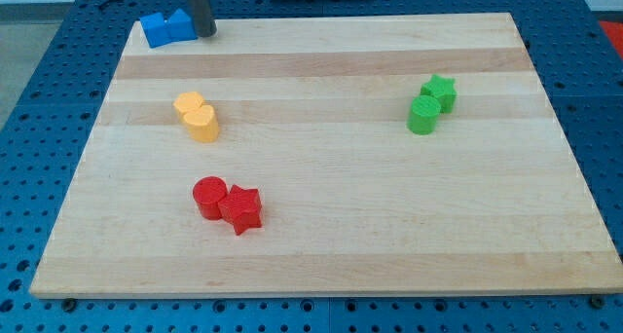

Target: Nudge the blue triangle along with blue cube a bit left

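Two blue blocks sit touching at the board's top left corner. The left one (154, 30) looks like the blue cube and the right one (179, 24) like the blue triangle, though the shapes are hard to make out. My rod comes down from the view's top, and my tip (202, 33) rests just right of the right blue block, touching or nearly touching it.
A wooden board (321, 236) lies on a blue perforated table. Two yellow blocks (198, 117) stand at left centre. A red cylinder (209, 197) and red star (241, 210) stand lower left. A green star (440, 90) and green cylinder (422, 115) stand at the right.
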Controlling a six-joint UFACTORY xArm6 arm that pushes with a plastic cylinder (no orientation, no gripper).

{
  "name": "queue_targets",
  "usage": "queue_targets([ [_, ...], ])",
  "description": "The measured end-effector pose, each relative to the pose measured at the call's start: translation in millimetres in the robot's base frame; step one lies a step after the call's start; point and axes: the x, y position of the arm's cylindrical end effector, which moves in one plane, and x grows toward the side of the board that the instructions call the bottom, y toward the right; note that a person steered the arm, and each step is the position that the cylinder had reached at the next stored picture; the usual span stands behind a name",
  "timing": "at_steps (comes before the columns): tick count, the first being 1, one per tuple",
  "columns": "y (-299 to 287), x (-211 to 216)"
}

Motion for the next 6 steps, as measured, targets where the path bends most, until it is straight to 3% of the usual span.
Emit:
queue_targets([
  [2,30,-25],
  [6,-30,-25],
])
